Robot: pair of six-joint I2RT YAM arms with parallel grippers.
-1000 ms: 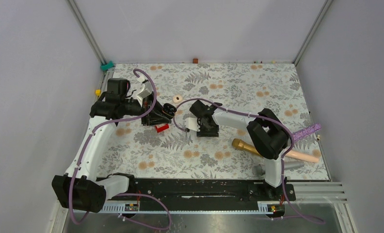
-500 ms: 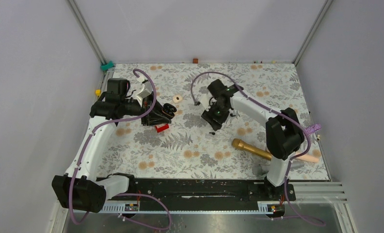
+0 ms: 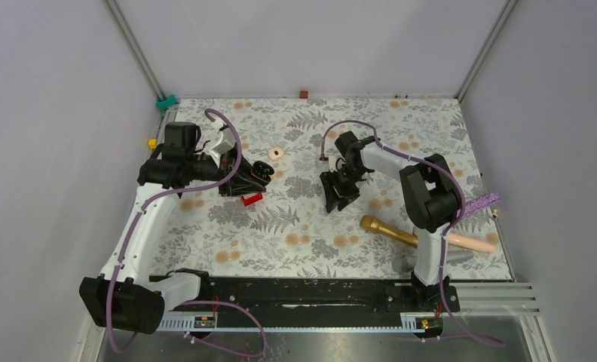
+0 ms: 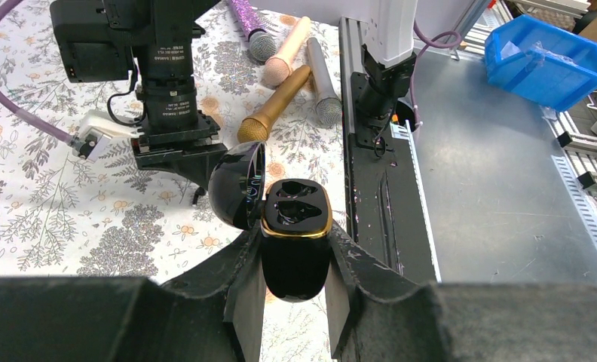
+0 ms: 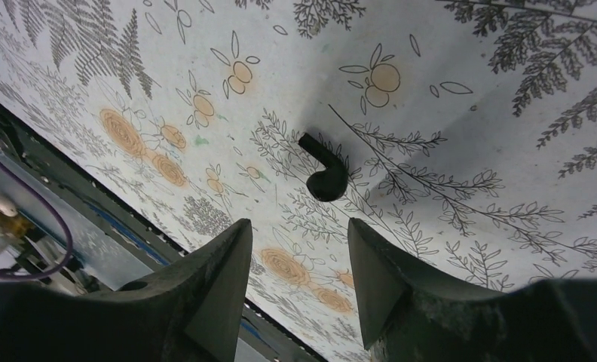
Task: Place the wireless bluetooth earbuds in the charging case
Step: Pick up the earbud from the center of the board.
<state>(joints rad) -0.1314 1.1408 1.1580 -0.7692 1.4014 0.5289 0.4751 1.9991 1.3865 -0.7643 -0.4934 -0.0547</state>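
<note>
One black earbud [image 5: 324,170] lies flat on the floral desk [image 5: 446,90], stem and rounded head both on the cloth. It is apart from the charging case.

The right pincer [image 5: 296,234] hangs directly over the earbud. Its fingers stand apart and neither touches the bud, which sits in line with the gap between them.

The charging case [image 4: 294,260] is glossy black with a gold rim. Its lid [image 4: 239,185] is swung open to one side, and two dark wells face up. The left pincer [image 4: 295,249] is clamped on the case body, one finger on each flank, holding it upright.

In the top view the case [image 3: 259,172] is at left-centre, well apart from the right pincer [image 3: 337,197].

A small red piece [image 3: 252,198] lies just beside the case, and a pale ring [image 3: 275,154] lies near it. A gold microphone [image 3: 388,230] and a pink microphone [image 3: 469,241] lie near the right arm's base.

A label [image 4: 167,53] on the right arm carries white lettering, too small to read.
</note>
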